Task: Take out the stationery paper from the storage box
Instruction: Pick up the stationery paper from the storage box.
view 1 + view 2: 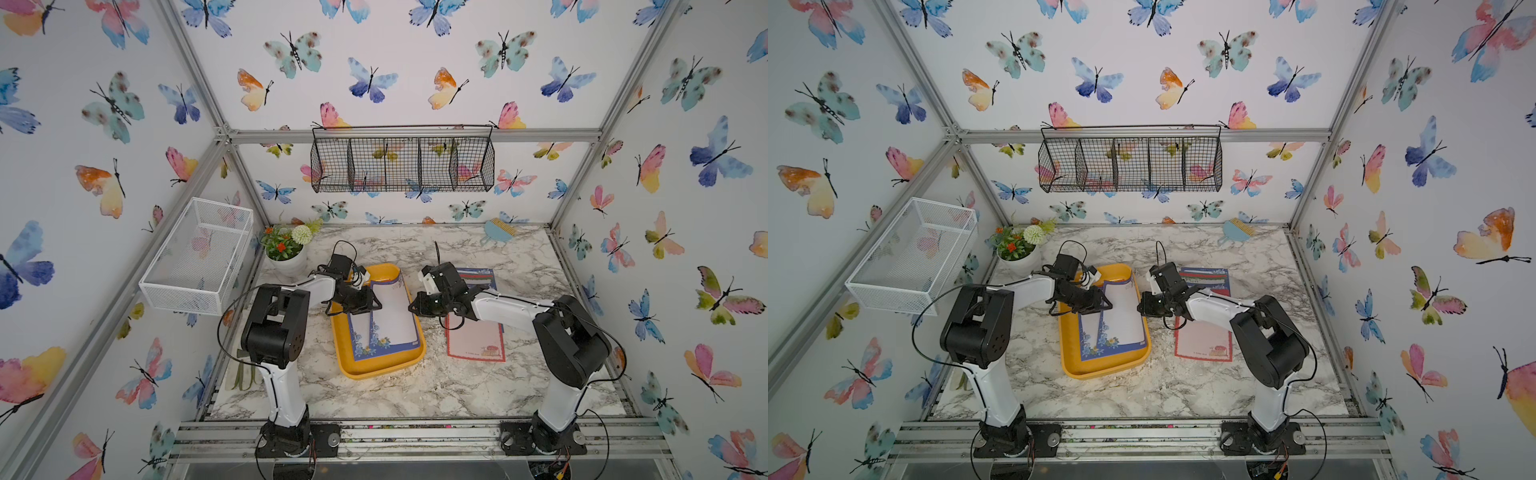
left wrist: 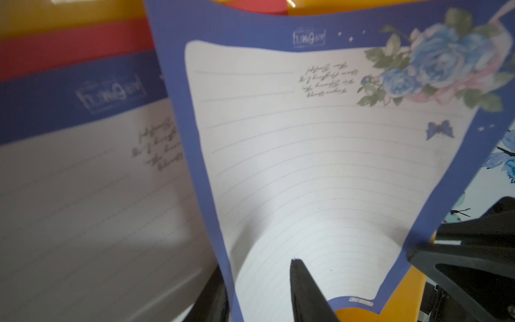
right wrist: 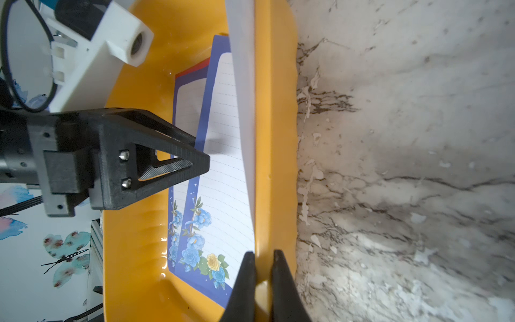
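Yellow box (image 3: 276,139) was clamped by right gripper (image 3: 263,252), to steady it; left gripper (image 2: 256,267) straddled curled sheet (image 2: 320,167), grip unclear.

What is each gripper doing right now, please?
The left gripper: jaws partly open, straddling the curled blue-bordered sheet, not visibly clamped.
The right gripper: shut on the storage box rim.

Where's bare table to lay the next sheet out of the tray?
Bare marble in front of the tray, toward the front rail, and behind it, between flowerpot and blue brush. Crowded: right of the tray, where the right gripper clamps its rim beside loose sheets.
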Available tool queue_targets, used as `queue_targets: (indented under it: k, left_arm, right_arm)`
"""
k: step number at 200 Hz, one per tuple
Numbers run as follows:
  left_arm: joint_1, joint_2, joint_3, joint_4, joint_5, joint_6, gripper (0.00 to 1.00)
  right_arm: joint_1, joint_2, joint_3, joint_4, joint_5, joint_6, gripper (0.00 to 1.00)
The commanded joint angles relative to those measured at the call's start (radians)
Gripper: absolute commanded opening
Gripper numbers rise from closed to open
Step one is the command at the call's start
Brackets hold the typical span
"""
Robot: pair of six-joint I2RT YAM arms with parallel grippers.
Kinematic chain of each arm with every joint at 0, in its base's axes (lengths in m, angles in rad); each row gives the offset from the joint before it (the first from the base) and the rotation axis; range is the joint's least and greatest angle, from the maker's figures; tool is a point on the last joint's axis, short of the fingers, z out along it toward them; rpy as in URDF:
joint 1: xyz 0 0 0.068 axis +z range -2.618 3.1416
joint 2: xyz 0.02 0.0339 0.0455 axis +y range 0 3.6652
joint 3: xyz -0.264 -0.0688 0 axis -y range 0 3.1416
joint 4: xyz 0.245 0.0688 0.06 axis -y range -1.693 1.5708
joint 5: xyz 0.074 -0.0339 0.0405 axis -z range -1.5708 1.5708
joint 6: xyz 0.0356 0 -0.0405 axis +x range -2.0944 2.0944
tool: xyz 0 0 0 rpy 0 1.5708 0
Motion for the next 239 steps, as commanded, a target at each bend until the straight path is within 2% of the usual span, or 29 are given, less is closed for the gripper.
queue_targets:
  k: [1, 19, 44, 69, 91, 114, 152, 198, 239]
  left_arm:
    - [-0.005, 0.011, 0.011, -0.012, -0.021, 0.011, 0.29]
    - [-0.004, -0.001, 0.014, -0.011, -0.033, 0.018, 0.19]
    - [-0.002, -0.031, 0.015, -0.013, -0.055, 0.032, 0.09]
    - [-0.002, -0.083, 0.014, -0.016, -0.076, 0.050, 0.04]
    - [-0.001, -0.156, 0.019, -0.024, -0.121, 0.082, 0.00]
    - [-0.002, -0.235, 0.045, -0.055, -0.212, 0.120, 0.00]
    - [-0.013, -0.370, 0.133, -0.077, -0.279, 0.164, 0.00]
    - [-0.112, -0.462, 0.301, -0.079, -0.365, 0.327, 0.00]
    - [-0.146, -0.461, 0.429, -0.019, -0.324, 0.388, 0.00]
  right_arm:
    - [0.006, 0.005, -0.008, 0.036, -0.010, 0.017, 0.12]
    - [0.005, -0.006, -0.008, 0.040, -0.002, 0.020, 0.16]
    - [0.005, -0.035, -0.006, 0.039, 0.031, 0.021, 0.28]
    - [0.004, -0.067, 0.011, 0.022, 0.069, 0.012, 0.44]
    - [0.004, -0.101, 0.040, -0.006, 0.108, -0.005, 0.51]
    - [0.005, -0.138, 0.081, -0.055, 0.146, -0.044, 0.54]
    - [0.004, -0.238, 0.110, -0.101, 0.241, -0.116, 0.54]
    - [0.004, -0.409, 0.065, -0.067, 0.351, -0.230, 0.56]
    - [0.004, -0.566, -0.051, 0.072, 0.434, -0.353, 0.60]
